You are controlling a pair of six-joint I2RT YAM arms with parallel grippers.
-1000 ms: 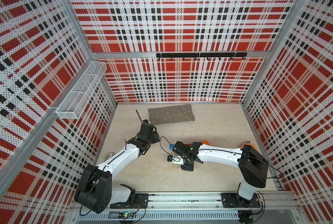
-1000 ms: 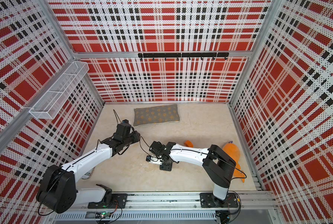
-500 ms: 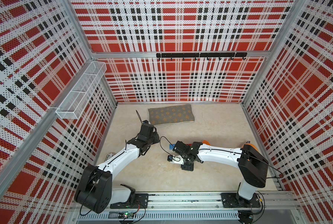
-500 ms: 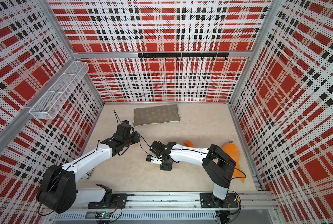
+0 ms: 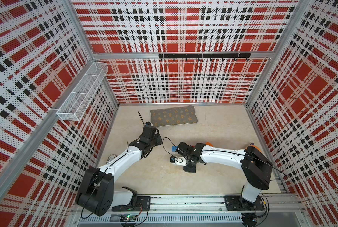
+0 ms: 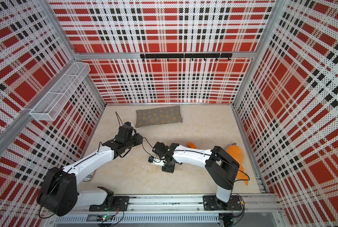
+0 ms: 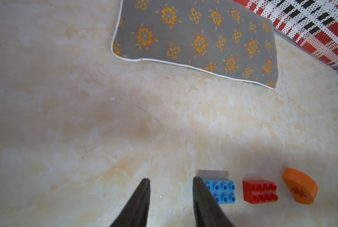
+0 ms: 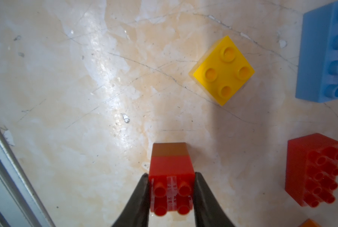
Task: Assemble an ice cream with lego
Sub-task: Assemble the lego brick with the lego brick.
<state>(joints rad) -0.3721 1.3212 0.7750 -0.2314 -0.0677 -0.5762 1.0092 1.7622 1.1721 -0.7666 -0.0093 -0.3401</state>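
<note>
**Right pincer holds a two-brick stack; the other bricks lie loose nearby**

Right wrist view: the right pincer (image 8: 171,175) is clenched on the small red brick (image 8: 171,165), one finger on each side, studs facing the camera. A brown brick (image 8: 169,148) is joined beneath it. These two are the only joined pieces. Whether the brown brick touches the pale surface (image 8: 75,98) cannot be told. The yellow brick (image 8: 224,70) lies near, studs up, turned cornerwise to the held pair. The blue brick (image 8: 325,53) and the wide red brick (image 8: 313,171) lie off to one side, apart from each other.

Left wrist view: the left pincer (image 7: 171,180) is released, with nothing between its fingers. One finger sits well above the table, short of the blue brick. Past that brick, in a row, lie the wide red brick and the orange dome (image 7: 300,188), which lies flat with its red asterisk showing. A flowered cushion (image 7: 199,39) lies farther off.

Both top views show the left arm (image 5: 123,157) and right arm (image 5: 221,155) leaning toward the middle, wrists near each other.

Likely risks:
- The grip is on the small red brick alone, so a loosely seated brown brick could drop off if the pair is lifted or jolted.
- The yellow brick's skew means its studs will not mate unless one part is turned first. Forcing them could tip the stack or twist it in the fingers.
- A careless descent of the left pincer could shove the blue brick out of its row.
- With the wrists this near, the arms could collide if both reach for the same brick.
</note>
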